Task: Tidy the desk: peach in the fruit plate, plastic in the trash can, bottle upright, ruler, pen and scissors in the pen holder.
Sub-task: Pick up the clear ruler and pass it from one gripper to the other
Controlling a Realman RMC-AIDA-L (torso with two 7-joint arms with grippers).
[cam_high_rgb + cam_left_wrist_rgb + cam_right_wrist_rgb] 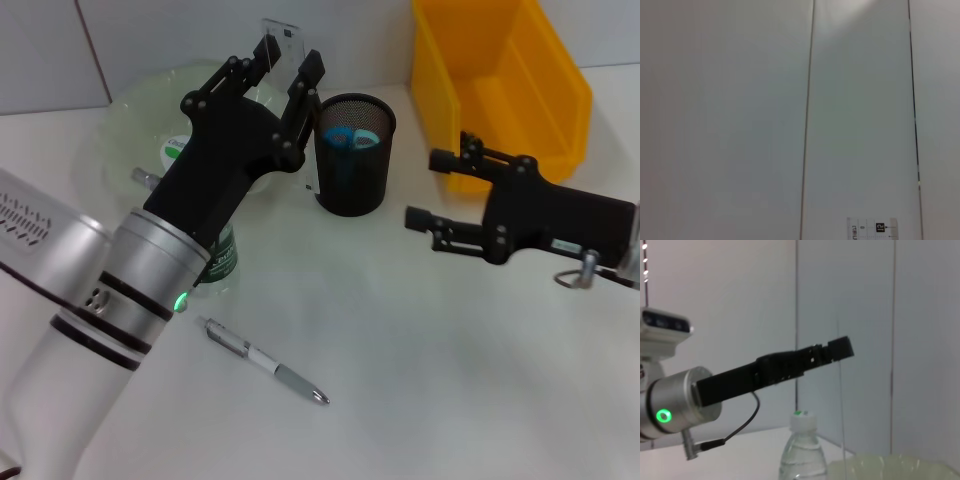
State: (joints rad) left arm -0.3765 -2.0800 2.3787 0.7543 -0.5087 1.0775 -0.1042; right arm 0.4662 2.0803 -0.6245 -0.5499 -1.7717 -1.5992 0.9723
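Left gripper (290,62): raised at the far left of the desk, its fingers clamped on a clear ruler (283,38) held on end just left of the pen holder's rim — the ruler's lower length is hard to trace against the mesh.
Ruler, left wrist view: only a printed end (872,229) shows, cut off by the frame edge.
Pen holder (355,155): black mesh cup, far centre; blue shapes inside, too indistinct to name.
Pen (266,361): lying flat on the near desk, apart from everything.
Bottle (801,450): upright, white cap; in the head view largely hidden behind the left arm.
Fruit plate (140,105): pale green, far left — mostly covered by the arm.
Right gripper (432,190): fingers spread, holding nothing, beside the yellow bin (500,85).
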